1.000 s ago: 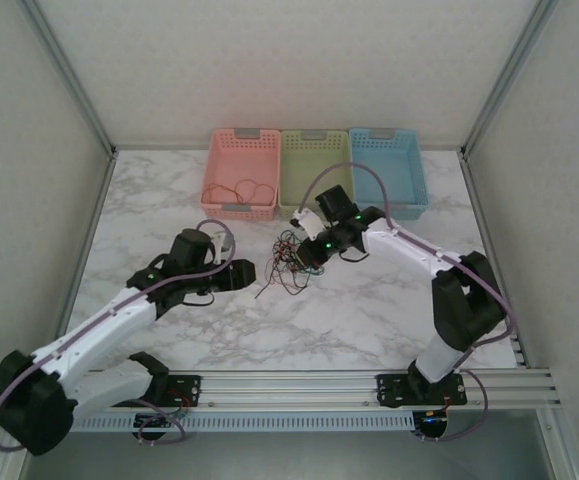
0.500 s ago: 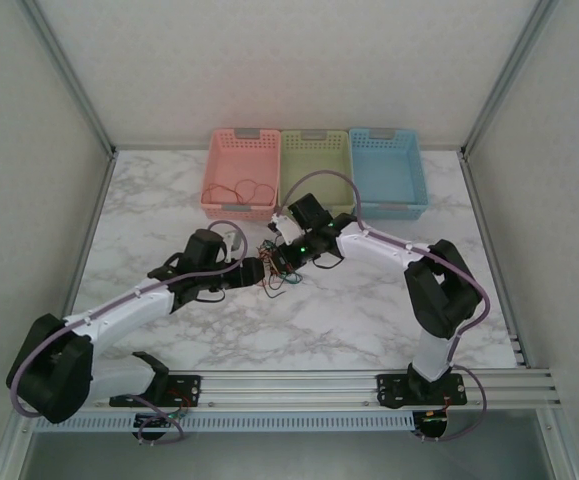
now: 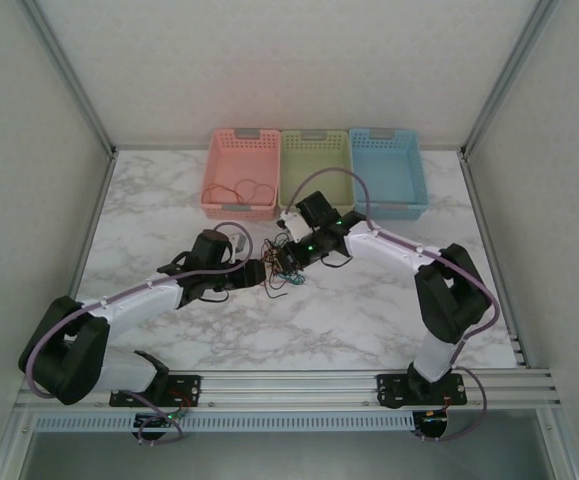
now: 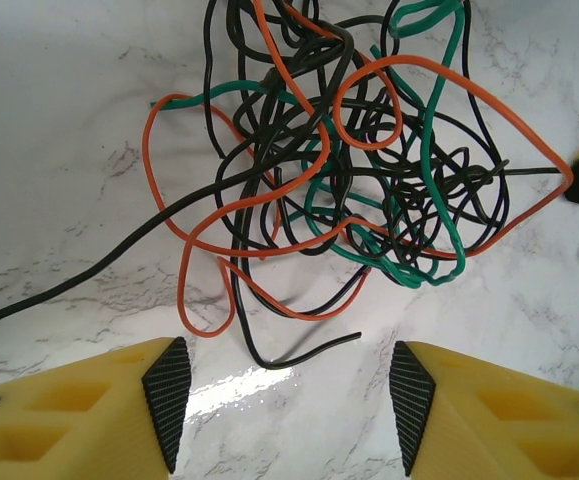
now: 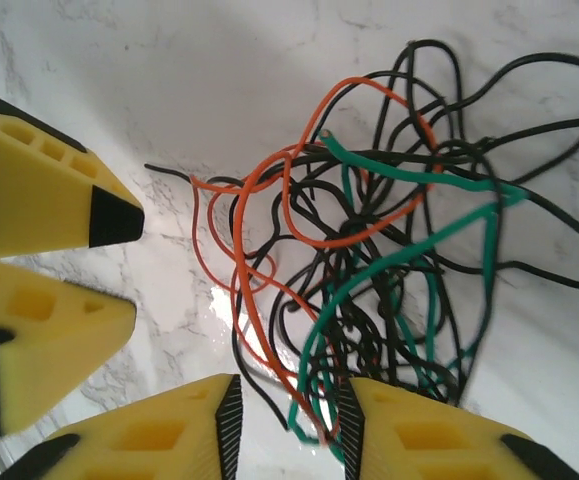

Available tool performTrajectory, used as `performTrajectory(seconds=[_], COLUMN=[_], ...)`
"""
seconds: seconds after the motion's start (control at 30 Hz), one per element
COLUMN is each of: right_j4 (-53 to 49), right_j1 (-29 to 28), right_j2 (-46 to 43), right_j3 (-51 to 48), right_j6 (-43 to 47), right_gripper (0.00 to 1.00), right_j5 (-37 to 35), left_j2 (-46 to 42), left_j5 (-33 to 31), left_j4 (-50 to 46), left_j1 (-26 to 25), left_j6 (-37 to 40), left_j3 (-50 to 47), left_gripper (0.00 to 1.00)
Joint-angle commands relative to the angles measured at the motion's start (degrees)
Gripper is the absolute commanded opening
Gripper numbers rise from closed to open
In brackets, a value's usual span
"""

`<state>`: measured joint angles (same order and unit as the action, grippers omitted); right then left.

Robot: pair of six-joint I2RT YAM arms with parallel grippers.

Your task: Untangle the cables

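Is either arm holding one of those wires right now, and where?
Nothing is gripped. The left fingers stand open with the cables just ahead. The right fingers are parted too; red and green strands run loosely through their gap, unpinched.

Around the cables (image 3: 287, 266), the marble table (image 3: 349, 320) lies open from four to seven o'clock; three baskets (image 3: 314, 135) wall off twelve o'clock.

My right gripper (image 5: 291, 392) sits at the bottom edge with its jaws parted by a narrow gap. An orange strand and a green strand of the cables (image 5: 369, 250) run down into that gap; I can't tell whether either jaw touches them. The black, orange and green tangle lies on the marble table (image 5: 119, 60) just beyond. The left gripper (image 5: 134, 258) reaches in from the left, jaws apart, tips near the orange loops.
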<state>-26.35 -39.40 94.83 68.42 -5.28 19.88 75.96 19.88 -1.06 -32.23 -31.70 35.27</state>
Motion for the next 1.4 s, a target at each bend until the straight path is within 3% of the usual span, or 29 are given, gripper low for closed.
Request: performTrajectory(seconds=[0.0, 0.23, 0.4, 0.7, 1.37], right_j4=[-0.21, 2.22, 1.19, -1.32, -5.02], right_j1=[1.52, 4.2, 4.22, 3.74, 2.12], right_j2=[-4.27, -6.04, -1.14, 9.03, 18.52], right_j3=[-2.66, -4.0, 1.35, 11.26, 16.63], right_j6=[0.3, -3.09, -7.24, -24.35, -27.82], right_gripper=[0.36, 0.36, 0.36, 0.3, 0.3], right_j5=[-1.11, -2.64, -3.35, -0.96, -0.76], left_j2=[0.92, 1.9, 2.0, 0.42, -3.47], left_j5=[0.62, 0.6, -1.71, -4.41, -3.58], left_j4=[1.06, 0.45, -1.32, -4.45, -5.06], left_j1=[-0.67, -0.64, -0.64, -0.47, 0.41], left_j6=[0.24, 0.76, 1.03, 1.73, 1.28], left_j3=[2.34, 4.05, 5.91, 8.74, 4.04], left_gripper=[0.55, 0.5, 0.52, 0.51, 0.49])
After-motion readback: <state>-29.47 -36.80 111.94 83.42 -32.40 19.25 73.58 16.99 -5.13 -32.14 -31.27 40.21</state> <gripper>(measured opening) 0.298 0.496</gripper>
